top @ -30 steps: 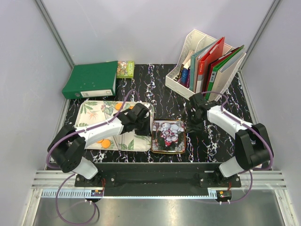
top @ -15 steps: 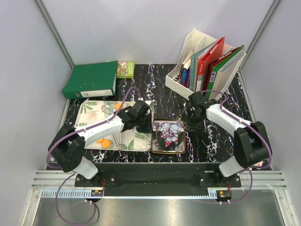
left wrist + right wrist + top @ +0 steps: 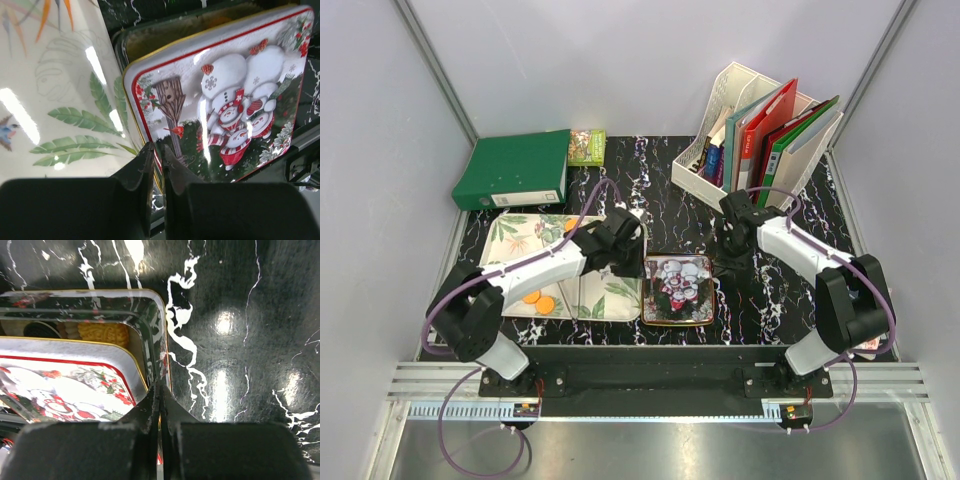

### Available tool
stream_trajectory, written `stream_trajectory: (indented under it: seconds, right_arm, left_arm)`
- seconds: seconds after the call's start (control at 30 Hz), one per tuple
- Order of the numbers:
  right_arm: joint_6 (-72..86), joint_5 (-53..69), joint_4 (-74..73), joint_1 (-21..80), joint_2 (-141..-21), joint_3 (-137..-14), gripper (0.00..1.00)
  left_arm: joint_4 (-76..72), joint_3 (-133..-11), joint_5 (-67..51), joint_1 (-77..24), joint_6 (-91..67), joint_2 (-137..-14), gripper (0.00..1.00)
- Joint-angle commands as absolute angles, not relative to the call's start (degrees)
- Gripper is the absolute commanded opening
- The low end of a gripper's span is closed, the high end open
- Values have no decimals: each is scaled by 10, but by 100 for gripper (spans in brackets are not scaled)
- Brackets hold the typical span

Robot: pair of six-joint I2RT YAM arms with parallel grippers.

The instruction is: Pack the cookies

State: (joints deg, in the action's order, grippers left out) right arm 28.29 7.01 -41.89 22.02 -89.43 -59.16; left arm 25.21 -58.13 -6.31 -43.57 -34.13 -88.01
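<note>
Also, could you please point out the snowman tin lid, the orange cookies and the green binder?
snowman tin lid point(image 3: 235, 115): left wrist view, its printed top.
orange cookies point(image 3: 546, 304): top external view, the nearer disc's face.
green binder point(image 3: 515, 165): top external view, its flat cover.

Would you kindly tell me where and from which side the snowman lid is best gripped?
Probably the gold rim of the snowman lid, on the edge facing the floral tray, coming from the tray side. It lies flat and askew on the tin, too wide to span, so only that thin lip suits the left pincer.
</note>
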Motion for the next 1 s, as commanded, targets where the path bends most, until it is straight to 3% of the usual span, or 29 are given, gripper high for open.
stream_trajectory:
  seconds: [0.0, 0.23, 0.5, 0.67, 0.97]
  right_arm:
    - [282, 55, -424, 212, -894, -626, 0]
    - [279, 31, -439, 196, -852, -645, 0]
    - [298, 206, -356, 199, -809, -604, 0]
    - [294, 275, -323, 210, -832, -577, 0]
    - [293, 286, -304, 211, -913, -592, 0]
  left_arm:
    - [255, -614, -49, -409, -324, -871, 14]
    - [265, -621, -49, -374, -307, -842, 17]
    - [242, -600, -93, -376, -311, -825, 18]
    - [209, -583, -122, -389, -315, -822, 18]
    - [205, -584, -130, -400, -318, -835, 18]
